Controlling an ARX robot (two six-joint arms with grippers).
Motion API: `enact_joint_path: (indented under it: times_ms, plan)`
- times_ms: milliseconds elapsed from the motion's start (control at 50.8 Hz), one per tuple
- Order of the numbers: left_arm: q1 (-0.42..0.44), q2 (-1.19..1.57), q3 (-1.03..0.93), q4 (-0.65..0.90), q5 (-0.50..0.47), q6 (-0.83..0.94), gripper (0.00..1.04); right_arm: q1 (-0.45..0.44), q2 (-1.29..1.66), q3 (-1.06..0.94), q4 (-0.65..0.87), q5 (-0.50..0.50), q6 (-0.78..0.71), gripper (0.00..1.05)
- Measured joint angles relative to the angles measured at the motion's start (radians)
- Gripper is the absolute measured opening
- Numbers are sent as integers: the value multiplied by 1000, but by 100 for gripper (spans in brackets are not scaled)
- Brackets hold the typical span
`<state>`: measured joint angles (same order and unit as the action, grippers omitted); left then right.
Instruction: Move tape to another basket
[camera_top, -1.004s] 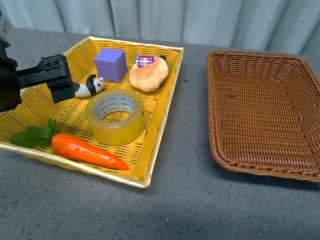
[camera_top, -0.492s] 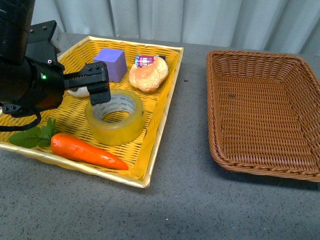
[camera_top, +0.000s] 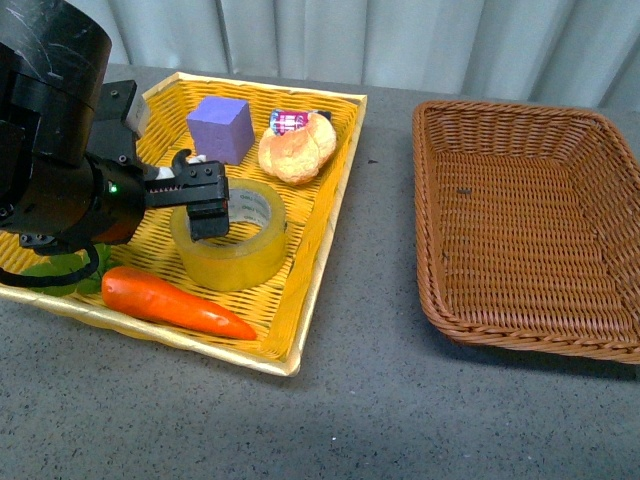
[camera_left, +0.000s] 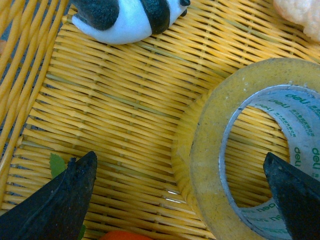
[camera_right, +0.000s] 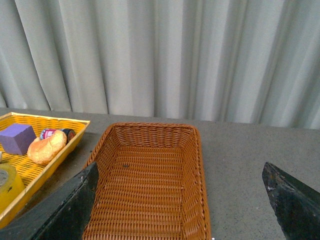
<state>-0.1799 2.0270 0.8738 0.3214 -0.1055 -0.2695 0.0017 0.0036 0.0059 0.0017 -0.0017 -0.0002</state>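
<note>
1. One second has carried your left pincer (camera_top: 205, 210) from the 9 o'clock edge of the yellow tray (camera_top: 335, 170) across to the tape (camera_top: 240, 262). Nothing else in the tray has shifted.
2. That means the approach is done and the grasp is next. The tape is not lifted yet, and the basket (camera_top: 530, 230) is empty at 3 o'clock of the tray, well apart from it on the surface.
3. Your left pincer is spread wide and holds nothing.
4. The tape lies flat, hole up, in the tray, with the carrot (camera_top: 170, 300) at its 7 o'clock and the bun (camera_top: 297, 150) at its 1 o'clock.
5. In the left wrist view one finger (camera_left: 65, 200) is outside the roll over bare weave. The other (camera_left: 295, 200) is over the core hole, so the roll's 9 o'clock wall runs between them.
6. I cannot tell whether the tips are low enough to catch that wall. I judge a short descent may be needed before you close.
7. Your right pincer (camera_right: 180, 210) is wide apart, empty, and facing the basket.
</note>
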Motion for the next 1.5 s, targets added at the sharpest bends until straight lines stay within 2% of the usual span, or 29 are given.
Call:
enact_joint_path:
  times_ms: [256,374,473,748,827,1083,1280,1496]
  plan:
    - [0,13,0,0,-21,3,97,0,0,0,0,0,0,96]
    - [-1,15,1,-3,-25,-1,78,0,0,0,0,0,0,96]
    - [-8,17,9,-4,-19,-5,57,0,0,0,0,0,0,96]
    - [-19,20,23,-14,-18,-17,19,0,0,0,0,0,0,96]
    - [-19,20,26,-19,-19,-17,16,0,0,0,0,0,0,96]
    - [-24,-11,28,-31,12,-6,16,0,0,0,0,0,0,96]
    - [-28,-94,34,24,63,164,16,0,0,0,0,0,0,96]
    - [-62,-141,109,19,198,369,16,0,0,0,0,0,0,96]
